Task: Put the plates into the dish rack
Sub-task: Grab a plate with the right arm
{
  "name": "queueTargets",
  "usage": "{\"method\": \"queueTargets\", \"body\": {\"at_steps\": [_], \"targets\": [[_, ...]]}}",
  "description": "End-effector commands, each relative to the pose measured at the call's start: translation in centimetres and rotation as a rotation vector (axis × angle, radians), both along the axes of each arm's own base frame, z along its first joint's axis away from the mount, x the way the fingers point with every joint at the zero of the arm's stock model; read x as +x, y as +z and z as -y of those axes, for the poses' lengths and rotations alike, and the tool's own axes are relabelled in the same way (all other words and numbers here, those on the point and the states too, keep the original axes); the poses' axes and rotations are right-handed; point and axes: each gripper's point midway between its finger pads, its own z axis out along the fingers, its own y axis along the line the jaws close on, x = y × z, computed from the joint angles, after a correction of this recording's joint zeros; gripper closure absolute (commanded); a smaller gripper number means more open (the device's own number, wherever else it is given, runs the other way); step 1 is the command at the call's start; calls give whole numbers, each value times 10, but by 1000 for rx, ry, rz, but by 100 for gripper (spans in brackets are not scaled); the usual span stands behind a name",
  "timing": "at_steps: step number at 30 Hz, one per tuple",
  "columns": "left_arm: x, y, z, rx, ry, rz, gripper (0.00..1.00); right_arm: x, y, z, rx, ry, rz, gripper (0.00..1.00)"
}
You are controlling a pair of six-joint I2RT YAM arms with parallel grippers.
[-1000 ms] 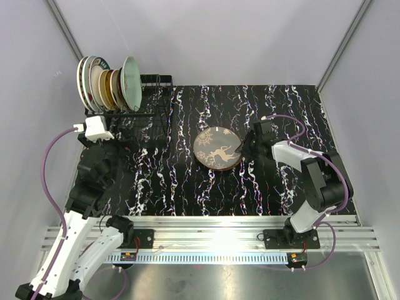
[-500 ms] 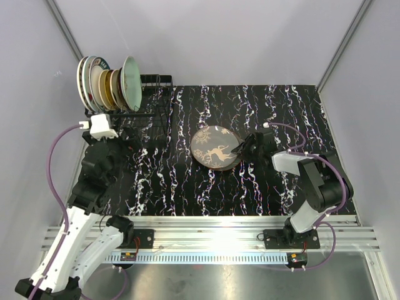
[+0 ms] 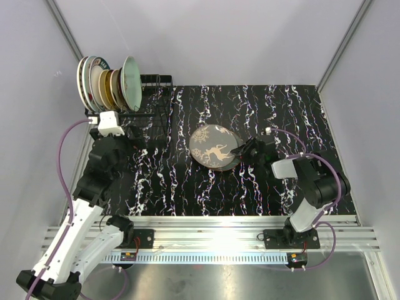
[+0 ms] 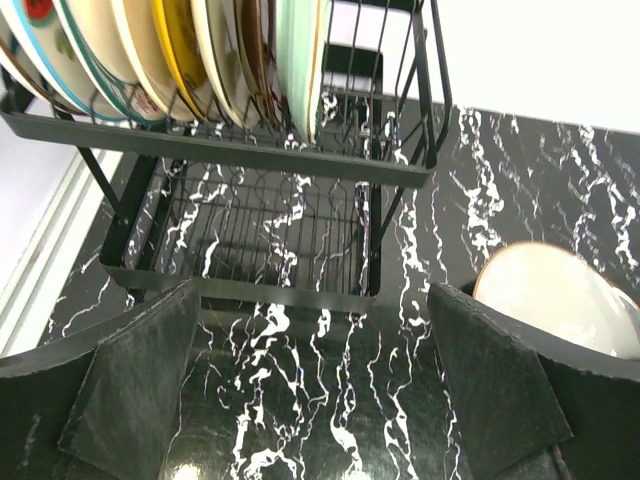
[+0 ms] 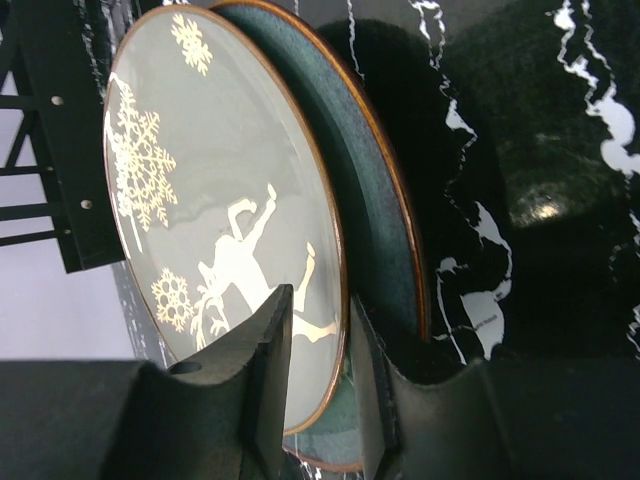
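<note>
Right gripper [image 5: 318,300] clamped on near rim of deer plate [image 5: 200,200]: one finger on patterned face, other wedged underneath. Deer plate tilted up off teal plate [image 5: 375,190] below it. Both sit mid-table [image 3: 187,184], well apart from rack [image 4: 260,160]. Left gripper [image 4: 312,300] high over table, jaws spread wide, facing rack. Racked plates [image 4: 200,50] upright in far-left corner, pale green one at end of row.

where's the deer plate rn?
Top view: deer plate sits mid-table, right of the dish rack, right rim pinched by the right gripper; wrist view shows it tilted up off a second plate beneath.
</note>
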Motion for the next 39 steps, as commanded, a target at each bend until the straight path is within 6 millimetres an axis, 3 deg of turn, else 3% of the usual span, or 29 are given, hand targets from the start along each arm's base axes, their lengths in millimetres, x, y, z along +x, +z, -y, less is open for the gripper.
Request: {"method": "queueTargets", "body": {"at_steps": [1,8,12,19,24,25,30,39], "targets": [[2,21,6,-30,-26,52,1,-14,-29,5,-23,2,-67,64],[3,18,10,-34,-39,45,1,-13,-35,4,-29,6,-62,67],[6,13,13,-27,-46,23,1,-15,-37,5,-19,-1,-57,77],[10,4,24,-40,-92,-7,1,-19,-23,7,-20,1,-30,97],[13,-9,65,-116,-276,-76,1,-29,-4,2,68,4,-32,100],[15,-12,66,-114,-276,-86,1,-31,-2,1,74,3,-30,100],[17,-41,114,-212,-475,-233,1,-42,11,3,103,-7,-52,100],[15,-95,159,-380,-615,-461,2,-58,25,-4,174,18,-99,100]]}}
